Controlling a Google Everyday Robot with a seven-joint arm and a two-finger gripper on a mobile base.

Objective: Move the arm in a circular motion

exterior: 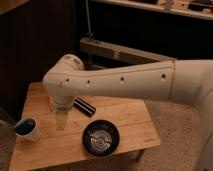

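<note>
Arm [120, 80] extends over wooden table [127, 119]; end effector [61, 119] hangs above it.

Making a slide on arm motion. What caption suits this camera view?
White arm stretches over a wooden table, gripper hanging between a blue cup and a black bowl.

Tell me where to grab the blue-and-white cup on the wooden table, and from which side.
Probably pinch the cup by its wall at the rim, coming from above: it stands upright, mouth open, near the left edge of the table. The gripper, at the end of the arm, hangs pointing down well above the cup's height, off to its right.
</note>
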